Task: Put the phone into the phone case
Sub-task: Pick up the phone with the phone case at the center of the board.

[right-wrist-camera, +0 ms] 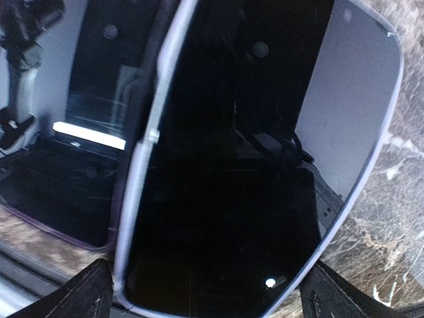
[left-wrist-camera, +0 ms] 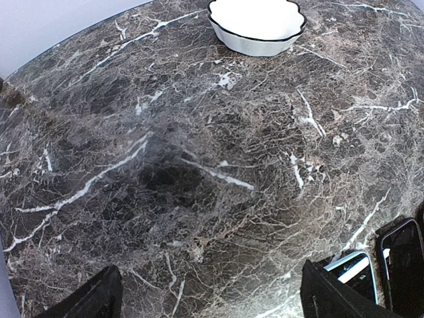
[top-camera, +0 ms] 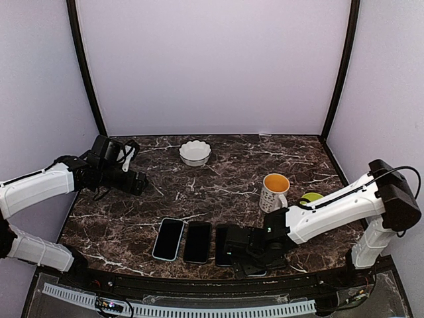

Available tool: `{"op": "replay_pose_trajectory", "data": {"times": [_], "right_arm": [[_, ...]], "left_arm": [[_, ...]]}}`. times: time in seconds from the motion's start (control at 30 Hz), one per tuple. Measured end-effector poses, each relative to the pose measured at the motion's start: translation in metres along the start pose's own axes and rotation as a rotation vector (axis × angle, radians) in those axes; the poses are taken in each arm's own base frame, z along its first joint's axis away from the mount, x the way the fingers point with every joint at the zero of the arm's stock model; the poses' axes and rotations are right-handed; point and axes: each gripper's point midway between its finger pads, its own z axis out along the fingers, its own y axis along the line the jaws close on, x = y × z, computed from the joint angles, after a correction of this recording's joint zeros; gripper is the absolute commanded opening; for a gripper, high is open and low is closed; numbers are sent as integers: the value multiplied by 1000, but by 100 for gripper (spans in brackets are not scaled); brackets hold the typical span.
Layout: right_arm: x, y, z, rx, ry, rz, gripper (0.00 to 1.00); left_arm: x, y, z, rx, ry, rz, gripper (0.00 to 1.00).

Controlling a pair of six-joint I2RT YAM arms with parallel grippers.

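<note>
Task objects: four flat black rectangles lie side by side at the near edge of the table. The rightmost slab (right-wrist-camera: 225, 165), glossy black with a thin pale grey rim and a side button, fills the right wrist view. The next slab (top-camera: 197, 242), also black and thin-rimmed, lies just beside it. The blue-rimmed slab (top-camera: 168, 239), black with a light blue border, is at the left of the row. Which of these is the phone and which the empty case cannot be told with certainty.

The right gripper (top-camera: 240, 256) hangs low over the rightmost slab with its jaws spread wide, one finger on either side of the slab's near end. Contact with the edges cannot be confirmed. The left gripper (left-wrist-camera: 209, 305) is likewise spread wide and empty, above bare table well apart from the row.

Step in hand, as judged: the approach to the first pick-up, with nothing lifted yet. The next move calls for closing squarely on the slab's long edges; a thin, smooth body lying flat may slip or skid.

Surroundings: a dark brown marble-patterned tabletop (left-wrist-camera: 199, 165) with white veins, carrying a white scalloped bowl (top-camera: 195, 152) at the rear and a patterned white mug (top-camera: 275, 192) with an orange interior near the right arm. Pale lavender walls (top-camera: 212, 59) with black corner posts (top-camera: 85, 66) enclose the table.
</note>
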Motion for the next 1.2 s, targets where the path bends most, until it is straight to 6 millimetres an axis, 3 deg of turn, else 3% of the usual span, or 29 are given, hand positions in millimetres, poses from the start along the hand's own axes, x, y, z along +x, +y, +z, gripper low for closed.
{"op": "replay_pose_trajectory", "data": {"times": [0.43, 0.73, 1.2], "right_arm": [[2, -11, 3, 25, -1, -3, 96], [0, -44, 3, 36, 15, 39, 98], [-17, -51, 5, 9, 47, 32, 98]], "left_arm": [[0, -1, 0, 7, 0, 0, 95], [0, -1, 0, 7, 1, 1, 96], [0, -2, 0, 14, 1, 7, 95]]}}
